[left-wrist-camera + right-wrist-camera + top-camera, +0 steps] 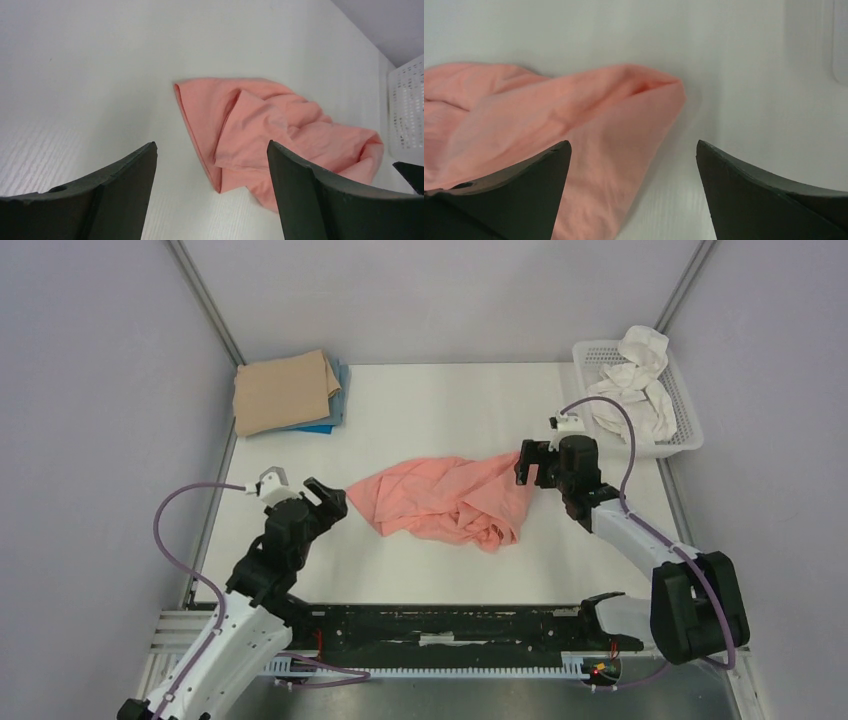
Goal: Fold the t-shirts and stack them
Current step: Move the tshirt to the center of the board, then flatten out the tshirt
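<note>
A salmon-pink t-shirt [450, 502] lies crumpled in the middle of the table. My left gripper [330, 498] stands open just left of its left edge, with nothing between the fingers. In the left wrist view the pink t-shirt [280, 130] lies ahead of the left gripper [211, 144]. My right gripper [527, 465] is open at the shirt's right end. The right wrist view shows the pink cloth [549, 110] lying loose under the wide-apart right gripper [633, 142]. A folded tan t-shirt [285, 388] rests on a blue t-shirt [335, 408] at the back left.
A white mesh basket [682, 405] holding crumpled white cloth [635, 380] stands at the back right, and its wall [406, 110] shows in the left wrist view. A black rail [450, 625] runs along the near edge between the arm bases.
</note>
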Controlling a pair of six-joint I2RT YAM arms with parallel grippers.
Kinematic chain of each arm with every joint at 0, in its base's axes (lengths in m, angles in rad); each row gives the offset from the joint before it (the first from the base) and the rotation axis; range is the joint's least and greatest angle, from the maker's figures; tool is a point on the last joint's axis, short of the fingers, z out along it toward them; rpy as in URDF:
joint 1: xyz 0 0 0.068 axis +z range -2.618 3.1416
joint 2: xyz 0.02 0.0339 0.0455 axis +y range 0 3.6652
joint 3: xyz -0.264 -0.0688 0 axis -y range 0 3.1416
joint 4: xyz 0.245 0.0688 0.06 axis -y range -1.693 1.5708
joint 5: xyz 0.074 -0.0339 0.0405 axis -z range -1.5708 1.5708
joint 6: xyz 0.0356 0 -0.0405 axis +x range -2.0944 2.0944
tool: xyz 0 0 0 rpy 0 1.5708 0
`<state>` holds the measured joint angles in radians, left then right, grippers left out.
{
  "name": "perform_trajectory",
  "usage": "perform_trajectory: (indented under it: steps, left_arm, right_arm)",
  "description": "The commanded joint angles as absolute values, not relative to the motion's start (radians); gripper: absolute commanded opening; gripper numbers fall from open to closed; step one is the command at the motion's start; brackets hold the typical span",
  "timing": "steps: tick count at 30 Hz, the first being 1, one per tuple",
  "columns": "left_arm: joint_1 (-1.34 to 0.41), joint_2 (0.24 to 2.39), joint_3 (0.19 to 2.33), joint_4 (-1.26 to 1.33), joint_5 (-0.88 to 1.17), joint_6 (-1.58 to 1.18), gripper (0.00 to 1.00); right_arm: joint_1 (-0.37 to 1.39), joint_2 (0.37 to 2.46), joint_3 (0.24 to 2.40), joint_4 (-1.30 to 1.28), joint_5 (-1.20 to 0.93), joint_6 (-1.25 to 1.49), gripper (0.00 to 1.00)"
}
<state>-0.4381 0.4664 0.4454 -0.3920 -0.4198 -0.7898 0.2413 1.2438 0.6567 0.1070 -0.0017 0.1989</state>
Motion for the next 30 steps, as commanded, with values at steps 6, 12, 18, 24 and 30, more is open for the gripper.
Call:
perform_trajectory:
  steps: [6, 12, 18, 24, 30]
  left_arm:
    - [-0.436, 0.728, 0.408, -0.229, -0.158, -0.842, 0.86]
    - [-0.436, 1.006, 0.473, -0.102, -0.083, -0.789, 0.86]
    - [-0.436, 1.225, 0.554, -0.098, -0.046, -0.755, 0.86]
    - [-0.436, 1.314, 0.544, 0.041, 0.070, -0.761, 0.85]
    - [-0.436, 1.370, 0.569, 0.063, 0.089, -0.760, 0.64]
  right_arm:
    - [0.242, 1.047, 0.555, 0.087, 0.160, 0.249, 0.98]
    - [0.244, 0.878, 0.318, 0.248, 0.043, 0.268, 0.98]
    - [0.243, 0.857, 0.238, 0.308, 0.003, 0.283, 0.98]
    - [0.243, 0.873, 0.244, 0.308, 0.005, 0.278, 0.98]
    - [0.243, 0.881, 0.243, 0.311, 0.006, 0.284, 0.98]
